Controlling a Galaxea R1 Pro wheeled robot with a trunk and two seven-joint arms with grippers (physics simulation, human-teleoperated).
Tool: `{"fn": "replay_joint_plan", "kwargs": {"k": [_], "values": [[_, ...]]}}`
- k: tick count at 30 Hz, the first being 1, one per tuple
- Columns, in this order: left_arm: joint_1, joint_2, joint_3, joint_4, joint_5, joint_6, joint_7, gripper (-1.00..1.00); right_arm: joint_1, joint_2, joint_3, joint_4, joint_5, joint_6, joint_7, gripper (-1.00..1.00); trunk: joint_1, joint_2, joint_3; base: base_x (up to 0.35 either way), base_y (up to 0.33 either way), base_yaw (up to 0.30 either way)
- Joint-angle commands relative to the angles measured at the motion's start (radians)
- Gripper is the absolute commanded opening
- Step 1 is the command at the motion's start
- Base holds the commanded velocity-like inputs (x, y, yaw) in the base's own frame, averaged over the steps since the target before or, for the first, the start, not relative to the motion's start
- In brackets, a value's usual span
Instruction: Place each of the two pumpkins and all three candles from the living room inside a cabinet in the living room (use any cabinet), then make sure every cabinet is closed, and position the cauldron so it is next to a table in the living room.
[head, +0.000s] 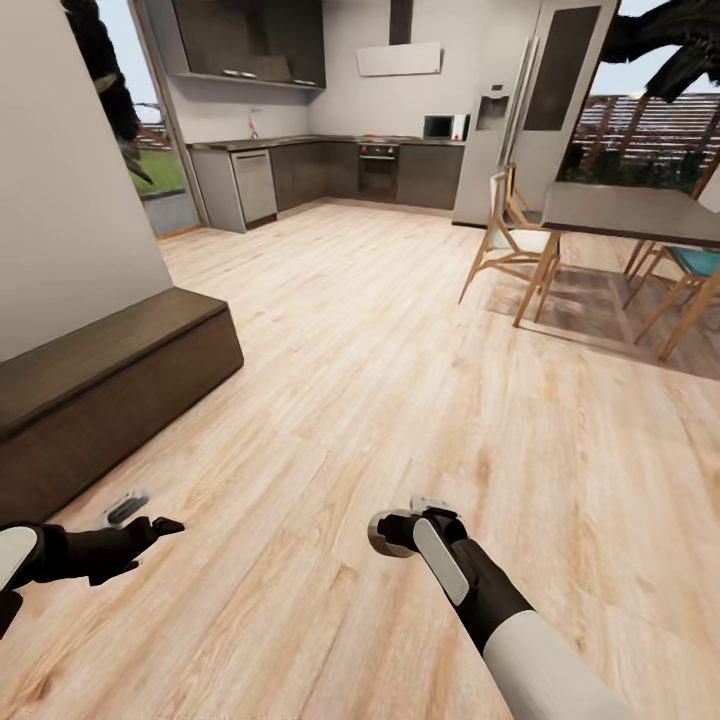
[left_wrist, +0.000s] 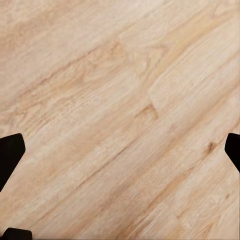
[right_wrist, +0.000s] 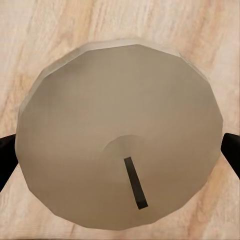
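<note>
The right gripper (head: 400, 528) is clamped on a candle (right_wrist: 119, 150), carried above bare wood floor (head: 400, 350); the left gripper (head: 150, 525) hangs with its fingers apart and nothing between them. The step in hand appears to be carrying this candle to the cabinet (head: 100, 390), which stands against the wall to the robot's left, its fronts apparently shut. The next move likely calls for turning toward it and opening a drawer with the free left gripper.

Cabinet (head: 110, 385) is sitting left against the wall, dining table (head: 630, 212) far right, candle (head: 385, 533) lying between the right gripper's (head: 392, 532) fingers.
</note>
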Motion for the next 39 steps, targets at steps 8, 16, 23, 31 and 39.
{"fn": "replay_joint_plan", "kwargs": {"k": [8,16,23,31,39], "values": [[0.000,0.000,0.000,-0.001,0.000,0.000,0.000,1.00,0.000,0.001,0.046,0.002,0.001,-0.006,-0.004,-1.00,-0.031,0.056,0.025,0.000,0.000,0.288],[0.000,-0.001,-0.001,-0.002,0.001,0.000,0.000,1.00,0.000,0.000,0.073,0.004,0.002,-0.007,-0.005,-1.00,-0.061,0.112,0.050,0.000,0.000,0.288],[0.000,0.000,-0.024,-0.004,0.000,0.000,0.000,1.00,0.000,0.000,0.074,0.005,0.001,-0.007,-0.004,-1.00,-0.088,0.161,0.072,0.000,0.000,0.288],[0.000,-0.001,-0.027,-0.004,0.000,0.000,0.000,1.00,0.000,0.000,0.074,0.005,0.002,-0.007,-0.003,-1.00,-0.119,0.217,0.097,0.000,0.000,0.288],[0.000,0.000,-0.028,-0.004,0.000,0.000,0.000,1.00,0.000,-0.002,0.077,0.000,0.001,-0.008,0.000,-1.00,-0.150,0.273,0.120,0.000,0.000,0.244]]}}
